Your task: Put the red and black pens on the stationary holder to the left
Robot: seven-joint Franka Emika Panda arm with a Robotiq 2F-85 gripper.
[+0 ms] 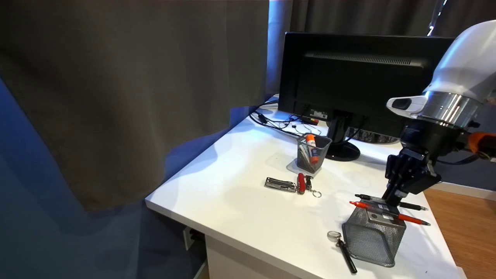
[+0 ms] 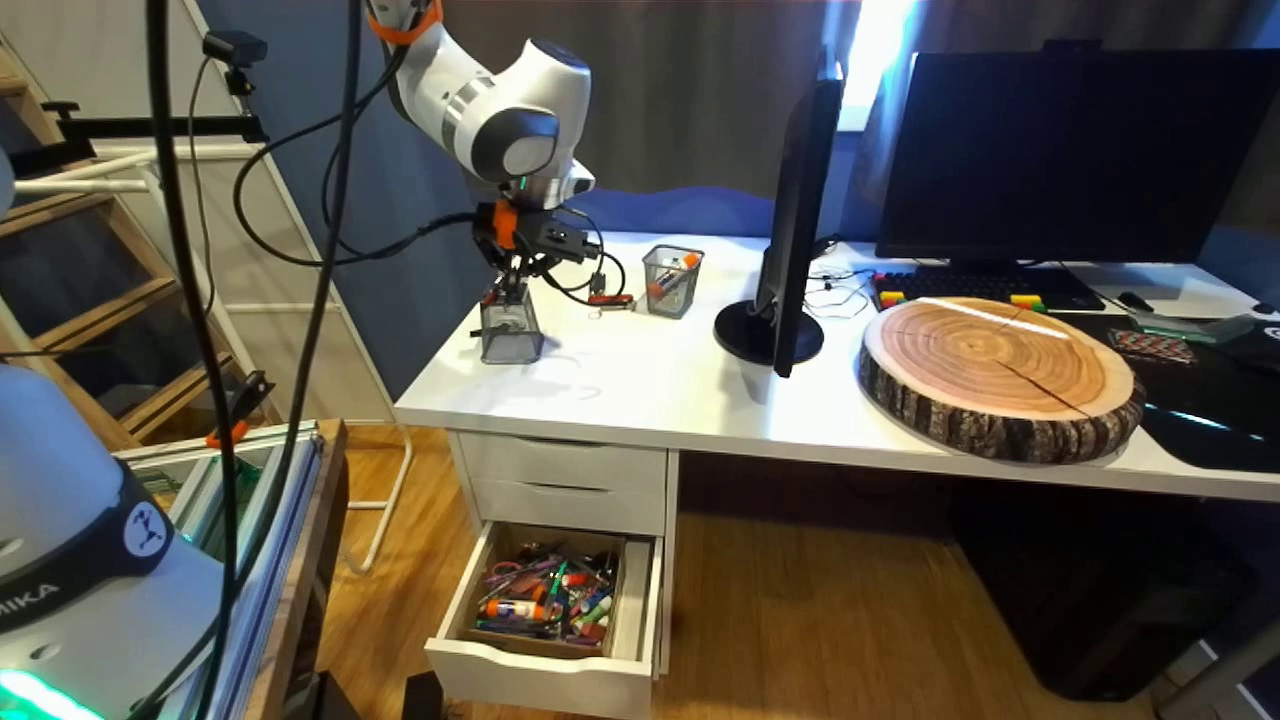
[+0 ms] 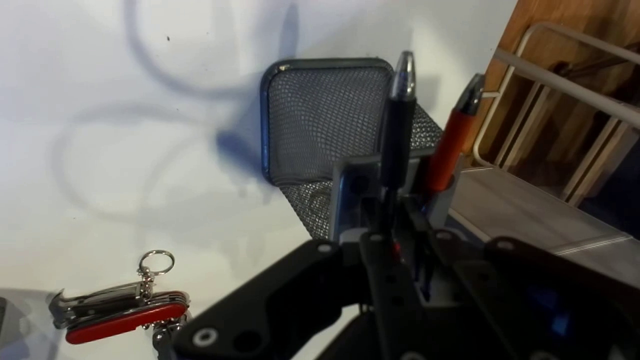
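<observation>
Pincer (image 3: 391, 211) in wrist view: clamped on black pen (image 3: 396, 137), red pen (image 3: 450, 147) just beside at 3 o'clock, mesh holder (image 3: 325, 120) at 11, penknife (image 3: 126, 323) well apart at 8. In exterior view: both pens across top of mesh holder, magnifier (image 1: 346, 255) beside it at 8 o'clock, small cup (image 1: 303, 164) at 11. In exterior view: mesh holder on white surface (image 2: 600, 380) below pincer, open drawer (image 2: 545, 682) at 6 o'clock.

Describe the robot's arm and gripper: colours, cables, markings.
The arm is white and rounded, with dark joint caps, a metal collar and an orange band. Black cables loop beside it. The base has a green light and a black stripe with a round white logo and the letters MIKA. The gripper is black, with slim fingers and pale screws.
</observation>
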